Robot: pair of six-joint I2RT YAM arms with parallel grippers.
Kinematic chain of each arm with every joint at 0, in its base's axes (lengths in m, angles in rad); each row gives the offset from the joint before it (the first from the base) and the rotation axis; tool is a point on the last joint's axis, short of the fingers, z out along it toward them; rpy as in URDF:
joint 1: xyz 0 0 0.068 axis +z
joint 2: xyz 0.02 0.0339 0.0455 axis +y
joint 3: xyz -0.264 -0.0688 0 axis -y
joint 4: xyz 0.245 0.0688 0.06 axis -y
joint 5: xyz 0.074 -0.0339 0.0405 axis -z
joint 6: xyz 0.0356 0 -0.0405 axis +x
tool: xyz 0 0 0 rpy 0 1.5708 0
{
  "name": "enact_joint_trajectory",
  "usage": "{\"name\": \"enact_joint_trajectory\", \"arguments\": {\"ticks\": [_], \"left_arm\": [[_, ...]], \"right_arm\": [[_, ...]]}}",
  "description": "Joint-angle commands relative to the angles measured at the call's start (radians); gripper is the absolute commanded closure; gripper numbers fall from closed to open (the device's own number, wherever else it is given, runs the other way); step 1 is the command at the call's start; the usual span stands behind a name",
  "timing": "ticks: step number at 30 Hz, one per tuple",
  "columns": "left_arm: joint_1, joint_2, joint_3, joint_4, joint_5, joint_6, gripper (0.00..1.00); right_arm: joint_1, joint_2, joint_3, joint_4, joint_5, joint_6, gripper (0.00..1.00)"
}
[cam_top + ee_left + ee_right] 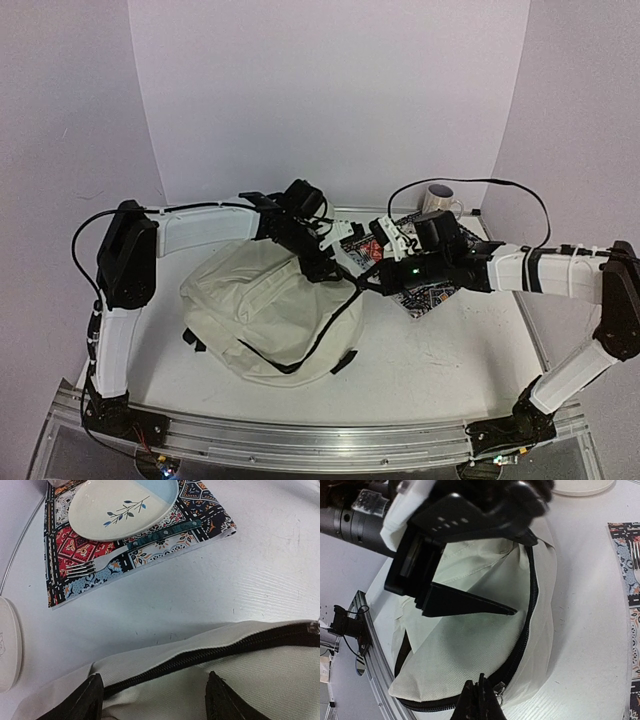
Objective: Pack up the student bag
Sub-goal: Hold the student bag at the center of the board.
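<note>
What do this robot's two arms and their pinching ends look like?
Both the left arm and the right arm are white tube-like segments joined by bulky black joints, bolted to a silver metal rail. Thin black cables loop along them, and a small green light glows near the right wrist. The left tool and the right tool each have two black wedge-shaped fingers.

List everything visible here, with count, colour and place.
student bag: one, cream, black zipper, table's centre-left.
placemat: one, multicoloured, right of the bag.
plates: two, one cream and pale blue, on the placemat, the other white, on the bare table.
fork: one, silver, teal handle, on the placemat beside the plate.
mug: one, white, far right corner.
table: one, white, under everything.
left claw: one, black, open, over the bag's zipper.
right claw: one, black, shut, at the bag's zipper.
</note>
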Motion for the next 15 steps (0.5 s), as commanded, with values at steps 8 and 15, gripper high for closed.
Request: {"name": "enact_joint_trajectory", "arguments": {"ticks": [8,15], "left_arm": [[0.010,0.049,0.056,0.020,0.179,0.084,0.65],[0.010,0.050,0.043,0.018,0.190,0.066,1.00]], "right_arm": [[0.065,-0.019,0.047,-0.001,-0.036,-0.027,1.00],[0.088,-0.036,0.042,-0.011,-0.029,-0.036,1.00]]}}
